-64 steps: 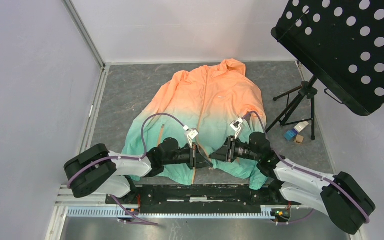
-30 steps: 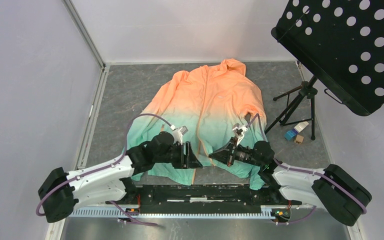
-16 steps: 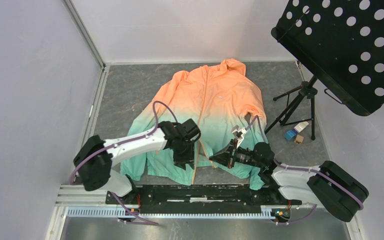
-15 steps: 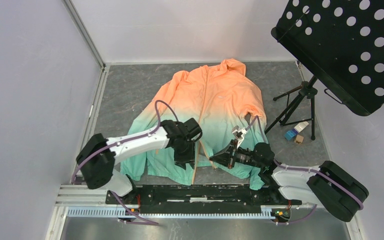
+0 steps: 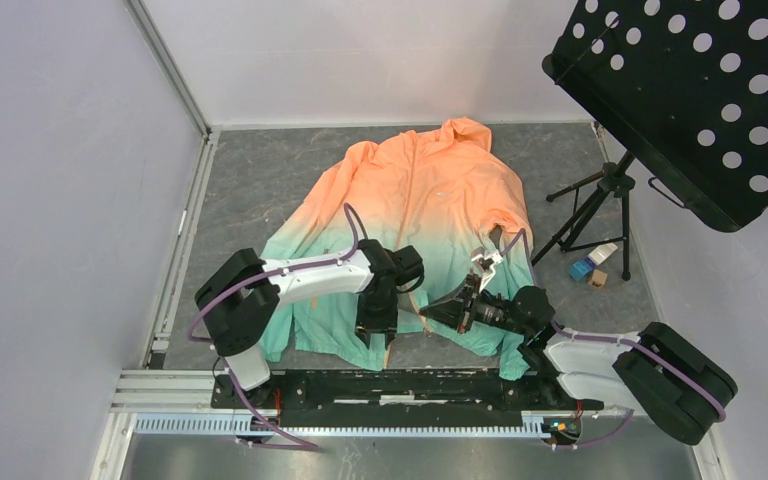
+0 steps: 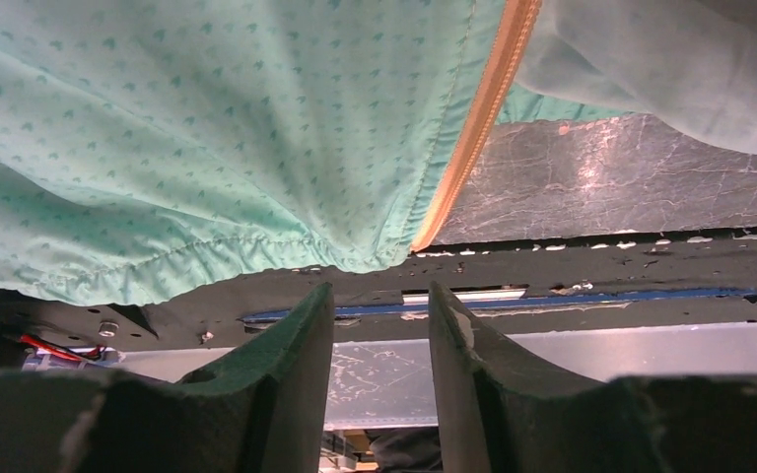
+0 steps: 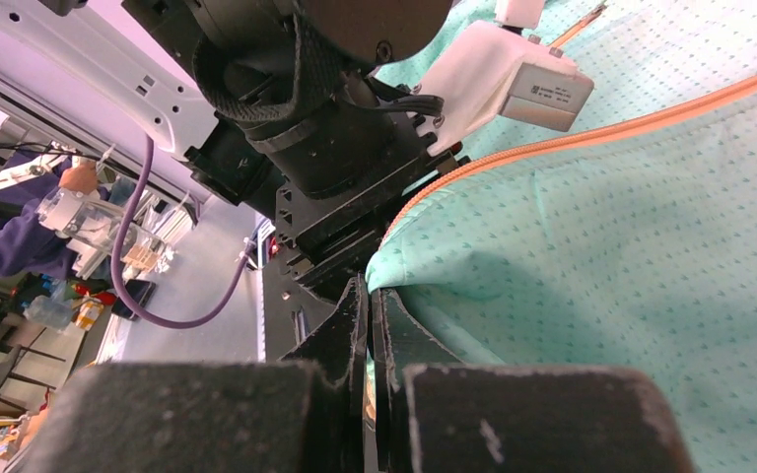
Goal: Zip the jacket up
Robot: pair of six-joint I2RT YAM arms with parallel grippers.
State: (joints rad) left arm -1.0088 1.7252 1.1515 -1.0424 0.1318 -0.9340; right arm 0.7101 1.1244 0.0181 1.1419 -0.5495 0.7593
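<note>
Orange-to-mint jacket (image 5: 430, 195) lies spread, pinched by the right gripper (image 5: 429, 314).

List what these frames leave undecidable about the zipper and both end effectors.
1. Zipper slider: none shows. In the top view the left end effector covers the jacket's lower front, and the left wrist view holds only a stretch of zipper.
2. What the right end effector pinches, zipper end or only hem: its own shut fingers hide it in the right wrist view.
3. Small boxes by the tripod: too small in the top view.
</note>
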